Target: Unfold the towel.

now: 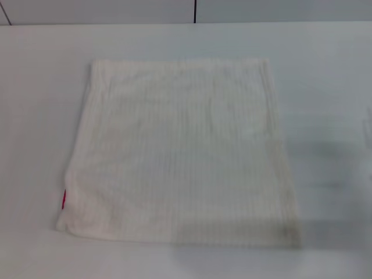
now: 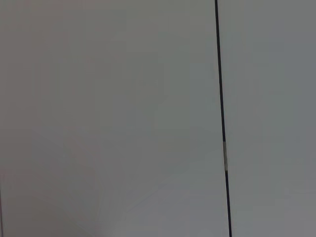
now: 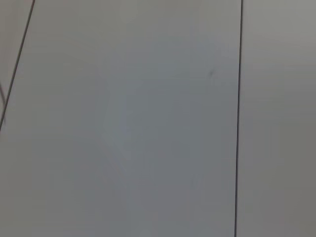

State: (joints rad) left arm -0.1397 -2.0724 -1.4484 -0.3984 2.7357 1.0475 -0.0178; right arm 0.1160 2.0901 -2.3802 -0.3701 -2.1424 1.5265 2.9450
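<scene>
Towel spread flat, no grippers in sight

We see the towel (image 1: 180, 151) lying open on the white table (image 1: 325, 70), its red tag (image 1: 63, 199) at our left edge; we cannot tell our fingers' state.

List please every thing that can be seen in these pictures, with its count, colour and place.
towel: one, off-white with faint ribbed stripes, lying flat and spread out in the middle of the table
tag: one, red, on the towel's left edge near the front corner
table: one, white, under the towel
panels: plain grey, parted by thin dark seams, filling both wrist views
left gripper: not in view
right gripper: not in view
</scene>
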